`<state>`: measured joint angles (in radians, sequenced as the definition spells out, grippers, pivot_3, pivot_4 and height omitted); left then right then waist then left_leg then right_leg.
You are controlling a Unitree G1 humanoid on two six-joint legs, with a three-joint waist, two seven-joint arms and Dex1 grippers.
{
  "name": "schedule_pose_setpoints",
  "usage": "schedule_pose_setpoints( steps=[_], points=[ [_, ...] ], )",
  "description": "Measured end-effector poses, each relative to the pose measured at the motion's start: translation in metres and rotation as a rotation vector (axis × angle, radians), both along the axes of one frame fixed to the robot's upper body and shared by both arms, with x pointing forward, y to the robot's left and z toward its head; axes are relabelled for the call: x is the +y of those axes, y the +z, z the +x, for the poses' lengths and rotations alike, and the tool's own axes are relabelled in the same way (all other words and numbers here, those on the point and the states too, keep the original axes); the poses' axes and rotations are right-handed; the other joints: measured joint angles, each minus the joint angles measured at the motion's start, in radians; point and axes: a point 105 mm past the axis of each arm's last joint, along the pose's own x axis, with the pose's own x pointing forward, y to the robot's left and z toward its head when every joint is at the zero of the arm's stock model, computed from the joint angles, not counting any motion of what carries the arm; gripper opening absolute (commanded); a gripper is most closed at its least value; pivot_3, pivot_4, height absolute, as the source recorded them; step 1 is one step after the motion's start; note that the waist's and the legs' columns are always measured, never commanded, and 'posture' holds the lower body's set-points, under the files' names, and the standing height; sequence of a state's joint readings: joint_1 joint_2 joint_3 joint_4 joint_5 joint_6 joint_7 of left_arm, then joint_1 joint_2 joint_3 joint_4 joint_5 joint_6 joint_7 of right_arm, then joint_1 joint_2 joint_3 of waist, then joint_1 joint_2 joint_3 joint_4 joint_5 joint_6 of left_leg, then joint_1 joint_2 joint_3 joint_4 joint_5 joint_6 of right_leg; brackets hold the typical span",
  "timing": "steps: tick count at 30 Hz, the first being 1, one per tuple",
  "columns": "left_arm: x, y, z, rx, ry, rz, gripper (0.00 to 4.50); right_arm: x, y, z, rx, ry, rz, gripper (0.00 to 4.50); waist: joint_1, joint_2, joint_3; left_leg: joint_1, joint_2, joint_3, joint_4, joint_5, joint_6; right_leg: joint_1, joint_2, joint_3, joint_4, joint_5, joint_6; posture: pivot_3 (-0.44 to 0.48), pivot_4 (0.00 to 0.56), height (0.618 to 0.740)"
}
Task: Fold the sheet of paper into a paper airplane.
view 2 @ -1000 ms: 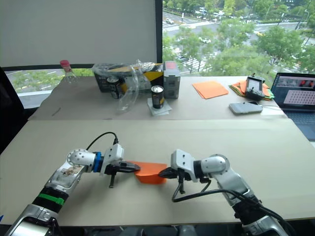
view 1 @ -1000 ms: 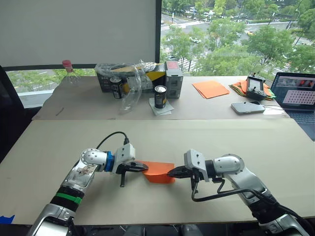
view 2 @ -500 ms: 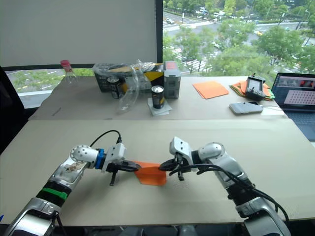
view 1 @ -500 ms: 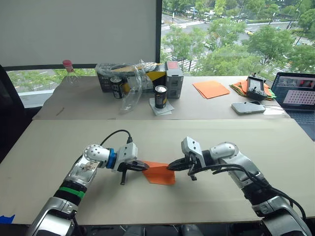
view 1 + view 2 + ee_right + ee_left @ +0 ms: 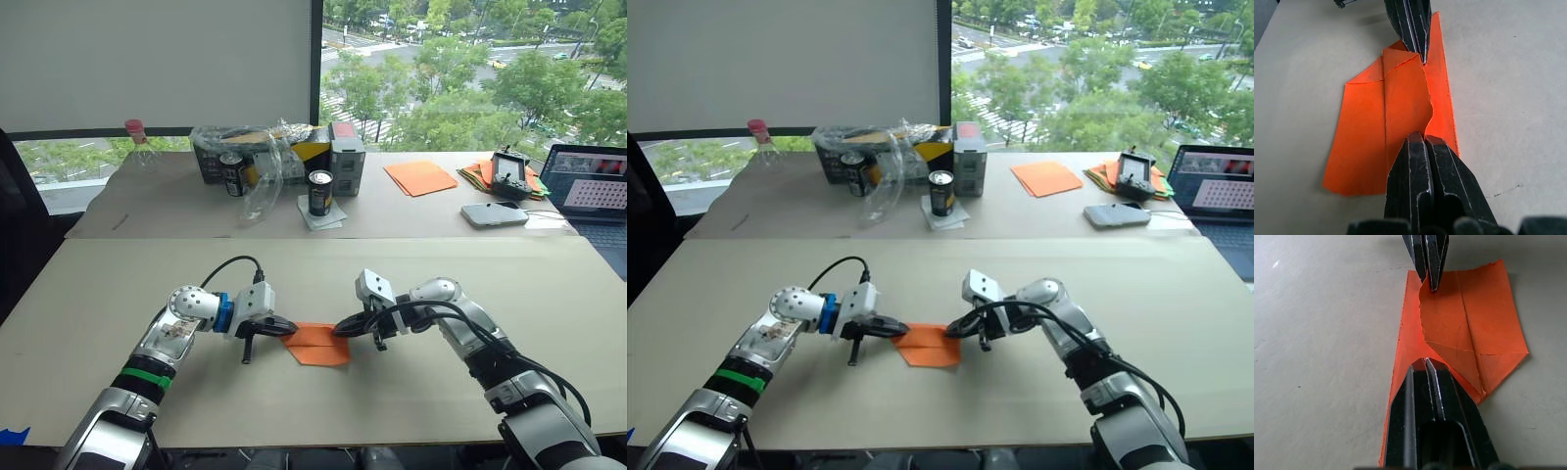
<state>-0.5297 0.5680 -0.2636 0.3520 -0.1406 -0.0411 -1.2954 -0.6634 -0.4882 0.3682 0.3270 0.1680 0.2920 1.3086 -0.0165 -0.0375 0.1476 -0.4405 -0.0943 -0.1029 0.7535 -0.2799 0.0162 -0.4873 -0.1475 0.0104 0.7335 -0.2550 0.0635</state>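
The sheet of paper (image 5: pixel 315 345) is bright orange, creased and partly folded, and lies on the near table (image 5: pixel 118 284) in front of me. My left gripper (image 5: pixel 287 329) is shut on the raised middle fold at the sheet's left end. My right gripper (image 5: pixel 339 329) is shut on the same fold at the right end. In the left wrist view my own fingers (image 5: pixel 1425 363) pinch the paper (image 5: pixel 1469 333), with the right gripper (image 5: pixel 1429 281) opposite. The right wrist view mirrors this: the gripper (image 5: pixel 1422 135), the paper (image 5: pixel 1366 142) and the left gripper (image 5: pixel 1418 53). The paper airplane is this partly folded sheet.
On the back table stand two cans (image 5: pixel 319 193), a box with a clear plastic bag (image 5: pixel 250 157), a bottle (image 5: pixel 137 142), smooth orange sheets (image 5: pixel 419 177), a multicoloured paper pile (image 5: pixel 478 174), a controller (image 5: pixel 509 174), a white device (image 5: pixel 493 212) and a laptop (image 5: pixel 593 191).
My right forearm and wrist have swung farther from me while its fingertips stay on the paper's fold. The left gripper has shifted slightly away. The paper has barely moved.
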Motion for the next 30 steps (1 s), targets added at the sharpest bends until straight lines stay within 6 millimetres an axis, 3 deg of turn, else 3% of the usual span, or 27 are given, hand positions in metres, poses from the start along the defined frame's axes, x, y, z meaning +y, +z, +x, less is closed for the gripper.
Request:
schedule_pose_setpoints(
  steps=[8,15,19,23,29,30],
  points=[
    [0.019,0.007,0.006,0.160,0.224,-0.222,0.00,0.006,-0.001,0.002,-0.037,0.021,0.007,0.02,-0.015,0.000,0.000,0.000,0.000,-0.001,0.000,0.000,0.000,-0.001,0.000,0.000,0.001,0.000,0.000,0.000,0.150,0.670],
    [0.004,0.028,-0.010,0.198,0.171,-0.368,0.00,0.007,-0.002,0.003,-0.054,0.031,0.006,0.02,-0.022,0.000,0.000,0.000,0.000,-0.001,0.000,0.000,-0.001,0.000,0.000,0.000,0.001,0.000,0.000,0.000,0.150,0.670],
    [-0.009,0.016,-0.019,0.211,0.118,-0.314,0.00,0.007,-0.002,0.003,-0.068,0.037,0.005,0.02,-0.023,0.000,0.000,0.000,0.000,-0.001,0.000,0.000,-0.001,0.000,0.000,0.000,0.001,0.000,0.000,0.000,0.150,0.670],
    [-0.008,-0.005,-0.019,0.218,0.119,-0.230,0.00,0.008,-0.002,0.003,-0.073,0.037,0.006,0.02,-0.023,0.001,0.000,0.000,0.000,-0.001,0.000,0.000,-0.001,0.000,0.000,0.000,0.000,0.000,0.000,0.000,0.150,0.670],
    [-0.008,-0.010,-0.019,0.179,0.079,-0.210,0.00,0.007,-0.002,0.001,-0.085,0.016,0.014,0.02,-0.022,0.003,-0.002,0.000,0.000,-0.001,0.000,0.000,-0.001,0.000,0.000,0.000,0.000,0.000,0.000,0.000,0.150,0.670],
    [-0.008,-0.010,-0.019,0.178,0.075,-0.212,0.00,0.006,-0.002,0.001,-0.086,0.007,0.016,0.30,-0.022,0.004,-0.003,0.000,0.000,-0.001,0.000,0.000,-0.001,0.000,0.000,0.000,0.000,0.000,0.000,0.000,0.150,0.670]
  ],
)
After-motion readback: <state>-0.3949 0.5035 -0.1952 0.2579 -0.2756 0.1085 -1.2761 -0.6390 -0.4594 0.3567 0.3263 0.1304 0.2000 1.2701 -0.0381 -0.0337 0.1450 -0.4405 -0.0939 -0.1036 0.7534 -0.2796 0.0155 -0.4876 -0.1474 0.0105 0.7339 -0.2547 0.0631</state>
